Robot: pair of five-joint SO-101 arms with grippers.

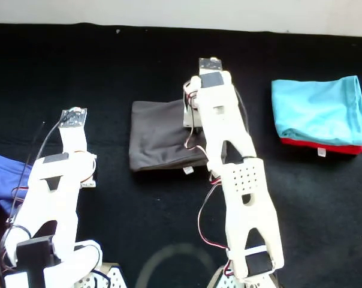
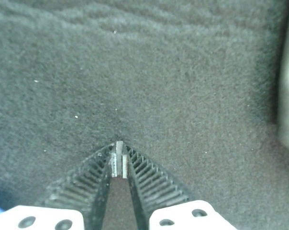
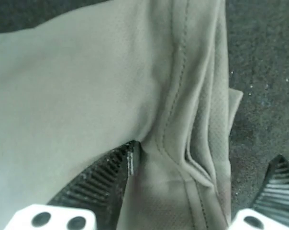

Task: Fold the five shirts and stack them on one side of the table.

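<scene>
Clearly my right claw (image 3: 205,158) is set for a grab: its fingers stand wide apart, astride the seamed, layered edge of the grey shirt (image 3: 77,96), gripping nothing yet. That shirt lies folded at the middle of the desk (image 1: 109,72), and I judge that straddling the thick edge would let one pinch catch every layer for the carry. On the right side a cyan shirt (image 1: 319,108) rests on a red shirt (image 1: 317,146) — the stack, so that is where the grey one belongs. My left claw (image 2: 118,160) is closed on nothing, hovering over bare black cloth — parked out of the way, near a bunched blue shirt (image 1: 1,180) at the left edge.
</scene>
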